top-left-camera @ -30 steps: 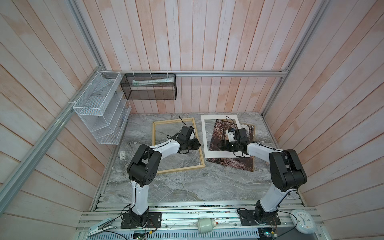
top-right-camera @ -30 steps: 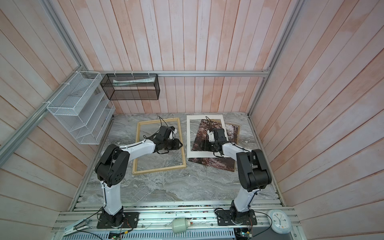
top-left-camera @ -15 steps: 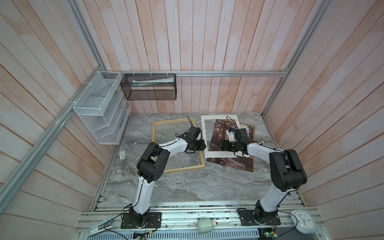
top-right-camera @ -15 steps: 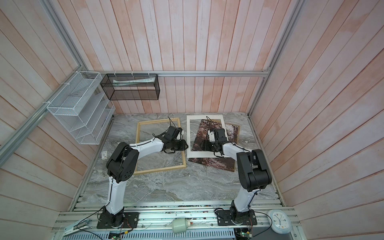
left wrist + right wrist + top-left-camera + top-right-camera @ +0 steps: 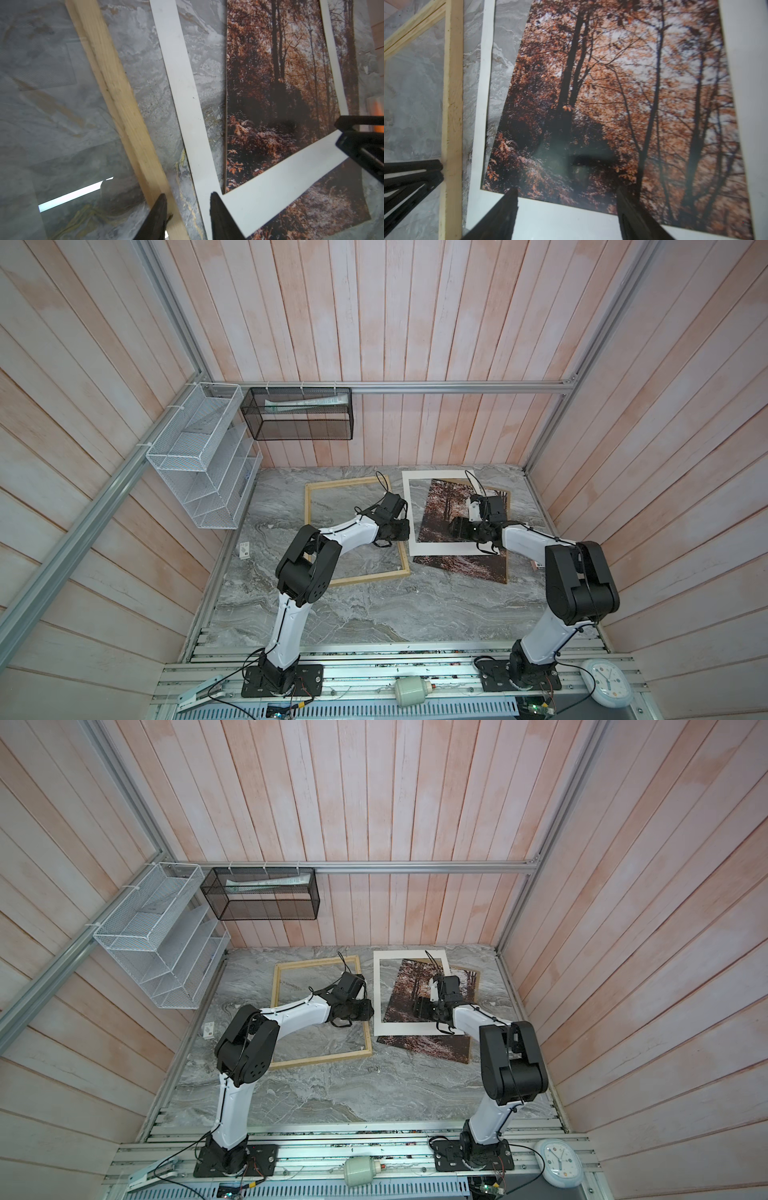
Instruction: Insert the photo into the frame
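Grey marbled tabletop (image 5: 374,614) carries everything, boxed in by pale plank walls. On its right half the photo (image 5: 440,506) — autumn trees in brown and orange — lies flat and askew beneath a white mat (image 5: 440,550). Most of the print shows through the mat's opening, and its near edge sticks out past the mat's near strip. The right gripper (image 5: 565,190) hangs directly over the print, jaws spread wide with nothing between them. Its tips sit at the line where the print meets the mat's near strip, and whether they touch the paper cannot be told. The left gripper (image 5: 188,195) is off the photo, to its left, jaws parted by a narrower gap and empty — one finger over the right rail of the frame (image 5: 116,99), the other at the mat's near left corner, bare marble between them. That frame of pale wood lies flat just beside the mat, on its left, apart from the photo.
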Action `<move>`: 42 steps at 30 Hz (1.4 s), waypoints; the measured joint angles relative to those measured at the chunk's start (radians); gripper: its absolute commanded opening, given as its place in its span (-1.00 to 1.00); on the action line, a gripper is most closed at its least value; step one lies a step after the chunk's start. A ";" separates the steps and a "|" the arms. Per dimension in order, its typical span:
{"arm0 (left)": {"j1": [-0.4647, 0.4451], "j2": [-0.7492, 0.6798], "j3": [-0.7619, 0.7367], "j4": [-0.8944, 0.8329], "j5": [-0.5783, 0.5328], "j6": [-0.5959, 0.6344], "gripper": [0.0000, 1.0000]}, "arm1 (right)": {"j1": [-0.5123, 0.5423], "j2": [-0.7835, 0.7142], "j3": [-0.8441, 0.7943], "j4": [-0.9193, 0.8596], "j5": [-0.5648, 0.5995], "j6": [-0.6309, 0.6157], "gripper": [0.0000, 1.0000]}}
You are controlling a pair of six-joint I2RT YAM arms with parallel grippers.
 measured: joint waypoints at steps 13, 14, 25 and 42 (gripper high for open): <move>0.000 0.018 0.021 -0.066 -0.015 0.027 -0.25 | -0.194 0.005 0.000 -0.026 0.059 -0.005 0.59; 0.000 0.027 0.037 -0.072 -0.013 0.030 -0.25 | -0.204 0.013 0.003 -0.026 0.051 -0.008 0.59; 0.000 0.111 0.172 -0.120 0.006 0.052 -0.24 | -0.233 0.107 0.063 -0.014 0.002 -0.020 0.57; 0.000 0.140 0.218 -0.147 0.011 0.098 -0.25 | -0.333 0.109 -0.016 0.134 -0.273 -0.032 0.53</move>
